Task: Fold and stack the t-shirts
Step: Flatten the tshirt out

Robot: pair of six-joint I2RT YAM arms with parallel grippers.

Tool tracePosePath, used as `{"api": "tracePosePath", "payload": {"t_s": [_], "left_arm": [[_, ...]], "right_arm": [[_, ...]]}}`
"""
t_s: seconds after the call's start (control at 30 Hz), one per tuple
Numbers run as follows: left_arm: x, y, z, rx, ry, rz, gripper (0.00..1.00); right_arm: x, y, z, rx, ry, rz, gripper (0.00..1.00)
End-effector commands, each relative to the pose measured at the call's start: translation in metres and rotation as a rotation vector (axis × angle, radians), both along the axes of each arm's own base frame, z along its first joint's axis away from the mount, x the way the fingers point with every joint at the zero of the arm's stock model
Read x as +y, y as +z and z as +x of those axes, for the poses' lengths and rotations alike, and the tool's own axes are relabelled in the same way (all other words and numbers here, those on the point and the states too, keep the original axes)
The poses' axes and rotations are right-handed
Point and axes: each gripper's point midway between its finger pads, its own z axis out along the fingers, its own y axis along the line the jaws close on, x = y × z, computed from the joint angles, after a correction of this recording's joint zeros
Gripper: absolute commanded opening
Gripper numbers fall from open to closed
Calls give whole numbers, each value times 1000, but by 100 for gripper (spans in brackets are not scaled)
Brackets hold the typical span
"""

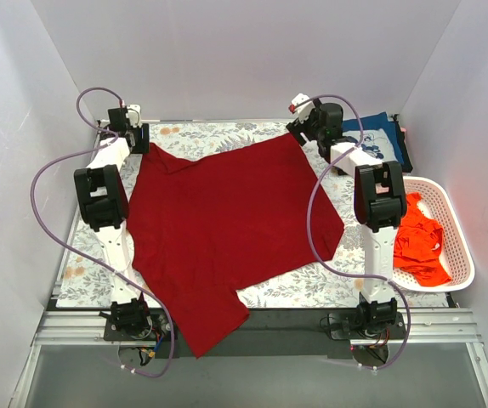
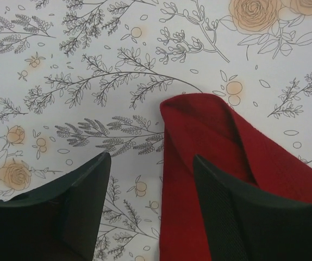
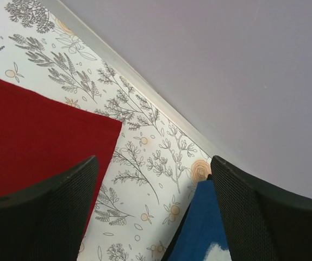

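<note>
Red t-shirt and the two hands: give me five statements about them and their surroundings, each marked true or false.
1. The dark red t-shirt lies spread out on the floral cloth. True.
2. The left hand is clamped on the shirt's corner. False: its fingers stand apart, with the corner lying loose on the cloth below.
3. The orange-red t-shirt sits in the white basket. True.
4. The navy t-shirt lies at the near left of the table. False: it lies at the far right corner, beside the right hand.
5. The right hand is shut. False: it is open and holds nothing.
</note>
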Motion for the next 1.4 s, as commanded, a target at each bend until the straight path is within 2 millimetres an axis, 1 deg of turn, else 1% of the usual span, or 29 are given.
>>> {"api": "tracePosePath", "payload": {"t_s": [0.0, 0.03, 0.07, 0.1, 0.13, 0.17, 0.2, 0.23, 0.27, 0.3, 0.33, 0.37, 0.4, 0.43, 0.47, 0.5, 0.53, 0.57, 0.63, 0.67, 0.7, 0.77, 0.8, 0.87, 0.9, 1.0, 1.1, 1.17, 1.37], "left_arm": [[1, 63, 5, -64, 28, -2, 62], [2, 81, 0, -80, 34, -10, 62], [2, 89, -5, -79, 39, -14, 63], [-8, 88, -14, -62, 4, -50, 63], [-13, 91, -23, -46, -13, -66, 63], [-19, 109, -39, -43, -27, -83, 63], [-29, 91, -59, 16, -54, -116, 63], [-34, 89, -73, 47, -68, -130, 63], [-40, 104, -89, 37, -89, -137, 63], [-47, 99, -102, 61, -113, -164, 62], [-52, 83, -122, 118, -117, -184, 61], [-57, 86, -137, 142, -128, -200, 60], [-60, 82, -149, 168, -133, -212, 57], [-68, 67, -169, 239, -142, -247, 56], [-71, 65, -179, 262, -148, -262, 54], [-75, 66, -189, 273, -159, -268, 54], [-79, 55, -206, 335, -160, -284, 53], [-81, 51, -216, 360, -169, -286, 52], [-83, 46, -234, 403, -172, -286, 51], [-85, 37, -245, 440, -173, -292, 51], [-85, 35, -250, 452, -174, -289, 51], [-84, 24, -264, 499, -157, -287, 50], [-84, 20, -268, 511, -153, -286, 50], [-81, 15, -270, 521, -139, -273, 49], [-82, 10, -274, 533, -134, -278, 49], [-83, 2, -275, 544, -127, -286, 48], [-85, -7, -276, 563, -113, -302, 47], [-85, -12, -276, 571, -108, -306, 47], [-84, -21, -273, 584, -102, -304, 46]], "right_arm": [[-6, 68, 5, -88, -62, 4, 90], [-7, 71, 0, -73, -58, -3, 92], [-9, 89, -8, -85, -53, -8, 93], [-11, 80, -20, -30, -49, -22, 93], [-11, 83, -29, -7, -28, -27, 94], [-10, 96, -41, 0, -9, -32, 94], [-9, 95, -50, 26, 20, -55, 94], [-9, 75, -71, 130, 54, -73, 94], [-9, 79, -84, 159, 74, -78, 94], [-9, 75, -95, 189, 107, -108, 92], [-7, 57, -117, 292, 151, -118, 89], [-8, 56, -127, 320, 165, -129, 88], [-8, 53, -135, 349, 186, -145, 85], [-8, 49, -144, 386, 208, -151, 80], [-10, 39, -162, 460, 230, -170, 77], [-13, 34, -170, 497, 238, -181, 73], [-14, 30, -177, 518, 259, -199, 67], [-19, 19, -194, 600, 273, -213, 63], [-23, 9, -209, 661, 301, -230, 56], [-29, 0, -226, 742, 312, -237, 53], [-31, -4, -234, 773, 324, -241, 48], [-39, -18, -254, 857, 344, -250, 43], [-43, -23, -270, 919, 352, -249, 42], [-47, -30, -287, 976, 365, -250, 40], [-51, -40, -302, 1031, 366, -255, 40], [-53, -49, -322, 1091, 361, -244, 38], [-56, -59, -336, 1145, 355, -239, 37], [-61, -71, -349, 1186, 358, -255, 36], [-71, -90, -360, 1216, 331, -285, 35]]}}
